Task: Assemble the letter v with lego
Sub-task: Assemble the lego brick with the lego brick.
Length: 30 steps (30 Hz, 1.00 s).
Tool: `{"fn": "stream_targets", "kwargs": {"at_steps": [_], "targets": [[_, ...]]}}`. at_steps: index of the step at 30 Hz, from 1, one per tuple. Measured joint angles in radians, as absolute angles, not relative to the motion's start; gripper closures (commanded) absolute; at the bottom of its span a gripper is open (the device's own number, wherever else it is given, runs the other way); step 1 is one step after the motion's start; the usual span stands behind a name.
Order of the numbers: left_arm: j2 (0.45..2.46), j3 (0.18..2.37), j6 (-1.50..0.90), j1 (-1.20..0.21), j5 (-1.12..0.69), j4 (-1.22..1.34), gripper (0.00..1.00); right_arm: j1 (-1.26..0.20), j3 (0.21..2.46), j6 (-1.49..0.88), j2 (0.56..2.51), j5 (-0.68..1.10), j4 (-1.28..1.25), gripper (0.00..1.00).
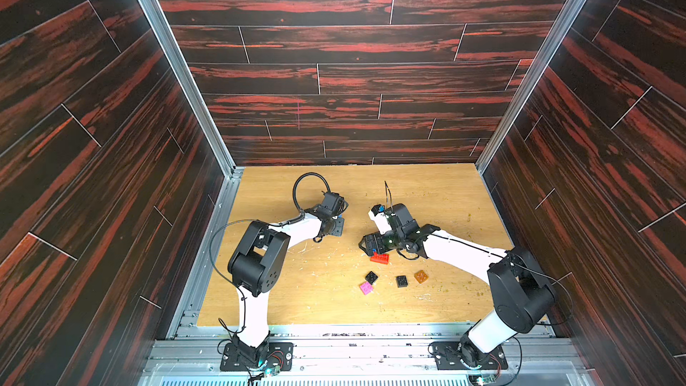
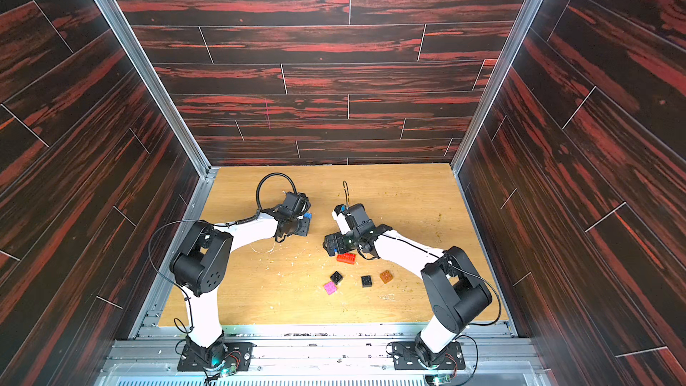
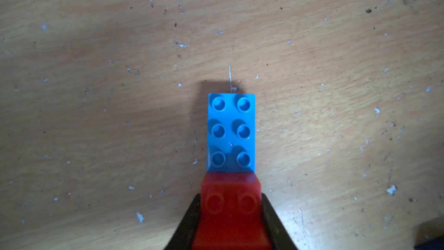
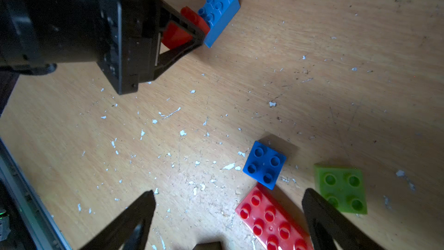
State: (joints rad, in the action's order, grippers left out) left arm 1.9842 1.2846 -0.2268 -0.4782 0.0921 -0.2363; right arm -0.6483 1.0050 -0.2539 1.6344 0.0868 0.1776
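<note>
My left gripper (image 3: 230, 197) is shut on a red brick (image 3: 230, 222) that has a light blue oblong brick (image 3: 230, 132) joined to its far end; the pair rests low on the wooden table. The right wrist view shows the same pair: red brick (image 4: 177, 32), light blue brick (image 4: 219, 13). My right gripper (image 4: 229, 199) is open, hovering over a red oblong brick (image 4: 271, 220), beside a blue square brick (image 4: 264, 164) and a lime green brick (image 4: 341, 188). In both top views the left gripper (image 1: 336, 226) and right gripper (image 1: 368, 246) face each other mid-table.
Toward the front of the table (image 1: 297, 291) lie two black bricks (image 1: 371, 277) (image 1: 401, 281), an orange brick (image 1: 420, 276) and a pink brick (image 1: 366, 287). Dark wood-patterned walls close in three sides. White flecks litter the table.
</note>
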Motion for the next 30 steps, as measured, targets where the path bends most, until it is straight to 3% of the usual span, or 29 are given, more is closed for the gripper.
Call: {"fn": "stream_targets", "kwargs": {"at_steps": [14,30], "targets": [[2.068,1.486,-0.163,-0.479,0.098,-0.498,0.73,-0.648,1.005,-0.254,1.634,0.088,0.178,0.02],[2.076,1.507,-0.164,-0.479,0.098,-0.529,0.7,-0.648,1.005,-0.255,1.634,0.09,0.178,0.02]]}}
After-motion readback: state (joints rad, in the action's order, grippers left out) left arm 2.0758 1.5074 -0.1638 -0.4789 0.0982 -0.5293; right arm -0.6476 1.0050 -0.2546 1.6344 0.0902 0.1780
